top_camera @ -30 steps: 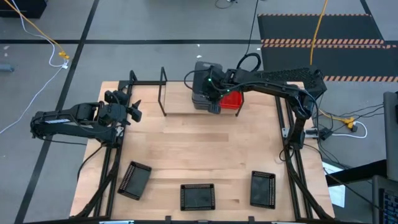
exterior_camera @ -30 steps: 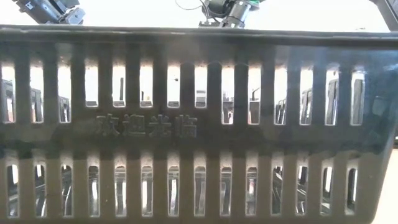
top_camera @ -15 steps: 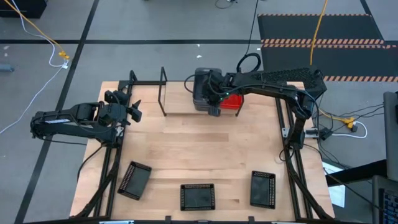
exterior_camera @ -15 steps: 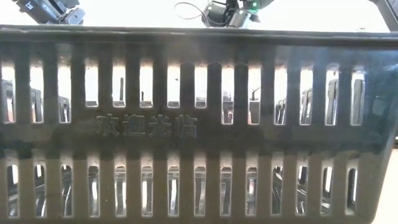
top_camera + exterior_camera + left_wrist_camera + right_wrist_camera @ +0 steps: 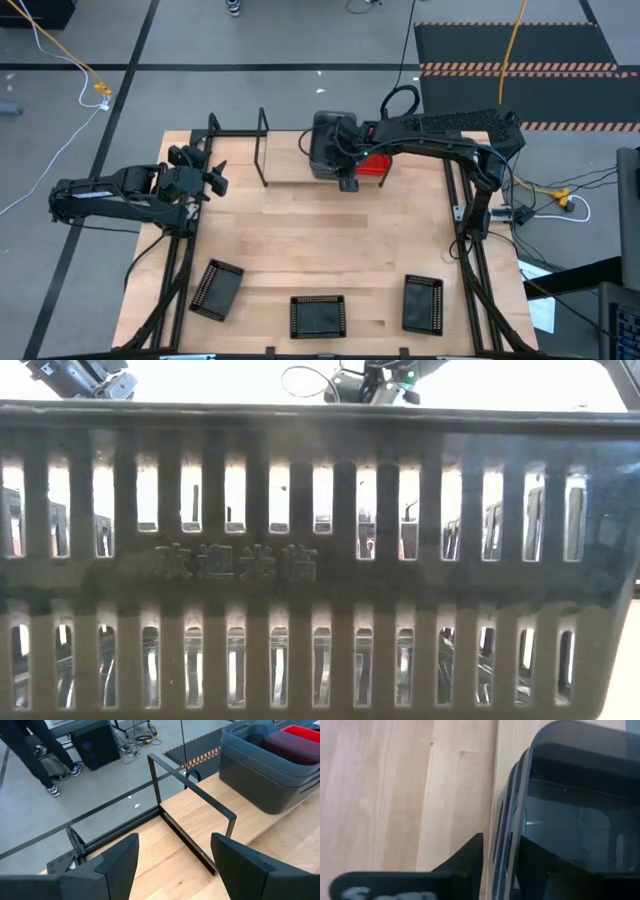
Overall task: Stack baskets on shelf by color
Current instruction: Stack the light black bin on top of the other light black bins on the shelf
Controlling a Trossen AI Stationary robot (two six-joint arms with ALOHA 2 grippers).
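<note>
The wooden tabletop (image 5: 320, 240) carries everything. Along its far edge lies the shelf (image 5: 290, 165), a light board whose thin black upright frame (image 5: 262, 148) stands toward the far left corner; my left wrist view shows that same frame (image 5: 192, 810) as an open black rectangle rising from the wood.

On the shelf near the middle of the far edge sits the grey stack (image 5: 328, 145), nested baskets one inside another, and the wrist views show their rims layered (image 5: 520, 810). Just beside it, on the side toward the right edge, the red baskets (image 5: 375, 162) peek out from under my right arm; from the left wrist they show as a red block (image 5: 295, 742) behind the grey stack.

Three black baskets lie apart along the near edge: one tilted near the left corner (image 5: 217, 288), one at the middle (image 5: 318, 315), one toward the right (image 5: 422, 302). The middle one fills the low view with its slotted wall (image 5: 320, 560).

My right gripper (image 5: 346, 172) is at the near side of the grey stack, fingers straddling the stack's rim, one outside and one inside, with the wall between them; I cannot tell whether they are pressing it.

My left gripper (image 5: 212, 170) waits over the left edge, fingers (image 5: 120, 865) spread apart and holding nothing.
</note>
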